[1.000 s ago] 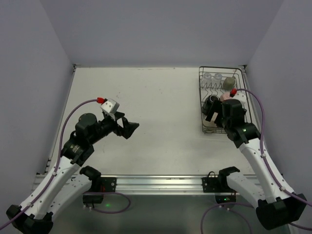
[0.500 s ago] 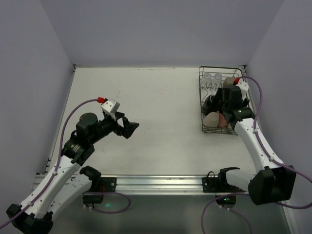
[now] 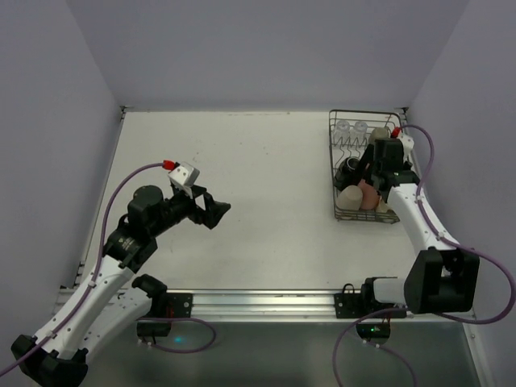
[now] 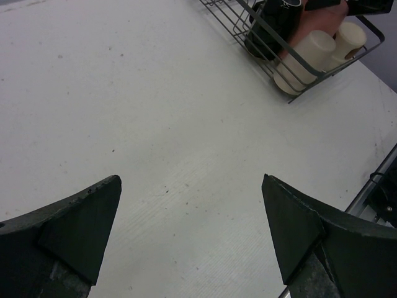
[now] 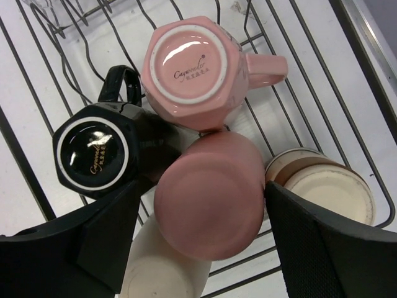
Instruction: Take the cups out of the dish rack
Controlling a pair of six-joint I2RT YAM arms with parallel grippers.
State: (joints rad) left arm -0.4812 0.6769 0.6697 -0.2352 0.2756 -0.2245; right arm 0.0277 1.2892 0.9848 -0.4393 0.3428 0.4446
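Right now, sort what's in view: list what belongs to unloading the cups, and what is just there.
Job: dish rack; in it pink mug, black mug, pink tumbler, tan cup, cream cup, clear glasses; right gripper, open either side of the pink tumbler.

Just there: table; metal rail at its near edge; left gripper, open over bare table.

all three views share the dish rack (image 3: 364,113): top overhead, right wrist close above, left seemingly far.
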